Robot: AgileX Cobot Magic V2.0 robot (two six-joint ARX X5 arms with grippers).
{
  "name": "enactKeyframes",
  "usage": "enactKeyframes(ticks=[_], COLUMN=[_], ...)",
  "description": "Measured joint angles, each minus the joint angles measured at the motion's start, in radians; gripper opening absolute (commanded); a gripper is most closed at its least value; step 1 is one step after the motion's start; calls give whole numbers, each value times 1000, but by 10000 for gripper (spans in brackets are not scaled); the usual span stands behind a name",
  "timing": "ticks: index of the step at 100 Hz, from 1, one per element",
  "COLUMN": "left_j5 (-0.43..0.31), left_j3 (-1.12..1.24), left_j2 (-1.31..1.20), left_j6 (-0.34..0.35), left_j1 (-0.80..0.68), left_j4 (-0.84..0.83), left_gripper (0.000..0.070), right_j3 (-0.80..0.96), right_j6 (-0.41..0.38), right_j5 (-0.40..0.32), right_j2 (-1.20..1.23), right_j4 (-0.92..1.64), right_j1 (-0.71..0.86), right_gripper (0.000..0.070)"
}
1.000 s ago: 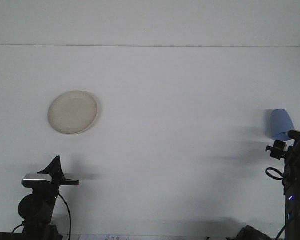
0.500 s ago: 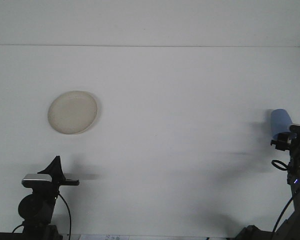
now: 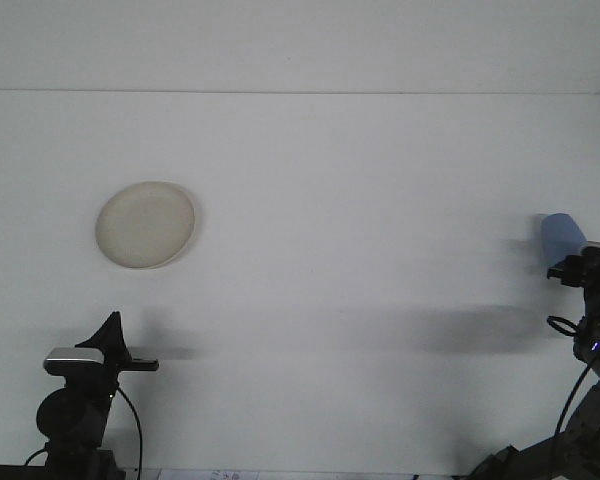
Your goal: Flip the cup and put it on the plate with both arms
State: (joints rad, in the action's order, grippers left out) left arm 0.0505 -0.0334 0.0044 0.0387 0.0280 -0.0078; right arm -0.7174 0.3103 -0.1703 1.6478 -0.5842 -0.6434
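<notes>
We see our right gripper (image 3: pixel 572 262) clenched on the blue cup (image 3: pixel 561 238) at the table's (image 3: pixel 360 200) right edge, while our left gripper is closed and empty.

One front view looks forward over the white table (image 3: pixel 340 300) (from behind both arms).

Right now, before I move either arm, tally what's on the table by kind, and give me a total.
Plates: 1, cream plate, bare, on the left
Cups: 1, blue cup, at the right gripper, far right
Total: 2
</notes>
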Motion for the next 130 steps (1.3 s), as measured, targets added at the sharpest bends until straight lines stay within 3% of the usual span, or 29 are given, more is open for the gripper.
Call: enactKeyframes(ticks=[7,24,45,59,71,88,104,116,130], left_j5=[0,0,0,0,0,0,0,0,0], left_j3=[0,0,0,0,0,0,0,0,0], left_j2=[0,0,0,0,0,0,0,0,0], left_j6=[0,0,0,0,0,0,0,0,0], left_j1=[0,0,0,0,0,0,0,0,0], left_j4=[0,0,0,0,0,0,0,0,0], left_gripper=[16,16,16,16,16,16,16,16,15], right_j3=[0,-10,-24,-26,-25,-26,-59,-181,-385], right_j6=[0,0,-6,-68,-151,-344,-483,-495,-494], right_j5=[-37,-47,-46,-46,-23,68,68,65,65], right_j2=[27,57,57,24,-104,-369,-622,-750,-724], right_j4=[-31,-72,-79,-6,119,309,610,899,1236], right_j1=[0,1,-3,7,31,109,240,396,616], right_gripper=[220,0,0,0,0,0,0,0,0])
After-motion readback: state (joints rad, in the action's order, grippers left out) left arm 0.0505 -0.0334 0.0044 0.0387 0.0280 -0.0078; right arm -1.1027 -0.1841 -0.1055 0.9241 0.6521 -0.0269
